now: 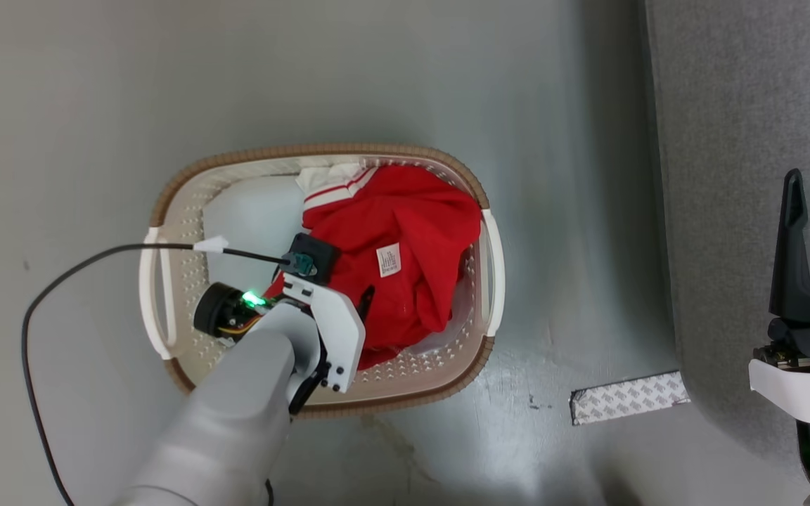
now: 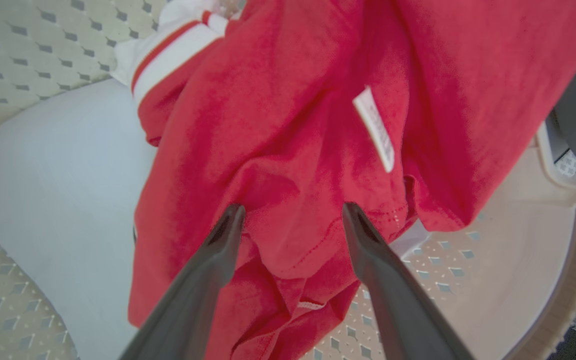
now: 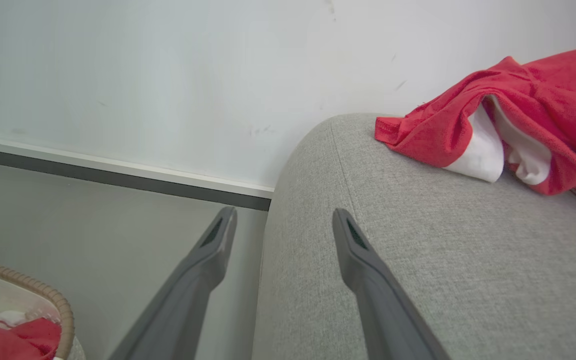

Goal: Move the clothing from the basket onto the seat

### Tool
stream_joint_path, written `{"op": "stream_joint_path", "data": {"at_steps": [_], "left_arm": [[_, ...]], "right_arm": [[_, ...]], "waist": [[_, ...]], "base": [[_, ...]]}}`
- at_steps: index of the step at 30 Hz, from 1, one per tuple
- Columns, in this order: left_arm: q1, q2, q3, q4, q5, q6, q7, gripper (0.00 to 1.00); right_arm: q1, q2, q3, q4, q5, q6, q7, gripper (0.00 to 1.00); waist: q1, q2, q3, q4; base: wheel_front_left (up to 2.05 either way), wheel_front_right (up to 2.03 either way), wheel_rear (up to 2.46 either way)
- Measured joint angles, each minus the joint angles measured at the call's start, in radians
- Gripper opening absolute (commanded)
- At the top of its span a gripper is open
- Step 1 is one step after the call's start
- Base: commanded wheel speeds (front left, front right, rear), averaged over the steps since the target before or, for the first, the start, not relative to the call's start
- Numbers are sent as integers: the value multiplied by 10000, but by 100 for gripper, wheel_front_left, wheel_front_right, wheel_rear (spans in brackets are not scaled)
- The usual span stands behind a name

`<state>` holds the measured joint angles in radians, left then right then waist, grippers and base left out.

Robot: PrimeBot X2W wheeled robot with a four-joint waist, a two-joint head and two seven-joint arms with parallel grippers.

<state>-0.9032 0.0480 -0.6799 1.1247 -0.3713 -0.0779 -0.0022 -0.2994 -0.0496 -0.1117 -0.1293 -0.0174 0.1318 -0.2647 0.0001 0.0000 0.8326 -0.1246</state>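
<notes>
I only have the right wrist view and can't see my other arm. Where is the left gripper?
Observer: The left gripper is down in the basket, open, fingertips at the clothing, nothing gripped.
Operator: How much clothing is in there?
Observer: One red heap fills the basket's right half; I cannot count the pieces.
Operator: And the left half?
Observer: A pale pad lies there, partly under the clothing.
</notes>
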Motion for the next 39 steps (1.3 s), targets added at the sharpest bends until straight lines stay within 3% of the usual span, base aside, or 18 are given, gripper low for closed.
{"op": "stream_joint_path", "data": {"at_steps": [8,10,12,14,16,29,39], "left_arm": [[-271,-2,-575,263,-370,209,-163,100],[-319,0,-744,320,-464,291,-244,84],[-371,-4,-871,385,-548,362,-349,56],[-403,0,-982,422,-681,362,-445,36],[-437,-4,-1072,412,-834,320,-660,0],[-519,-2,-1486,-10,-2362,-86,-1718,0],[399,2,-1191,-221,-3379,-205,-2548,0]], "right_arm": [[75,0,-35,-163,138,0,2,100],[135,0,-29,-205,188,0,0,100],[157,0,-27,-263,234,0,2,100],[207,0,-25,-324,274,0,0,100],[330,0,-25,-359,211,0,0,100],[159,2,159,-288,-176,0,0,100],[-74,2,619,903,213,0,2,100]], "waist": [[0,0,437,-67],[0,0,494,-86],[0,0,543,-102],[0,0,576,-97],[0,0,588,-39],[-1,0,294,463],[-2,0,-1376,722]], "base": [[0,0,0],[0,0,0],[2,2,2],[9,9,9],[10,10,10],[1,1,1],[0,0,0]]}}
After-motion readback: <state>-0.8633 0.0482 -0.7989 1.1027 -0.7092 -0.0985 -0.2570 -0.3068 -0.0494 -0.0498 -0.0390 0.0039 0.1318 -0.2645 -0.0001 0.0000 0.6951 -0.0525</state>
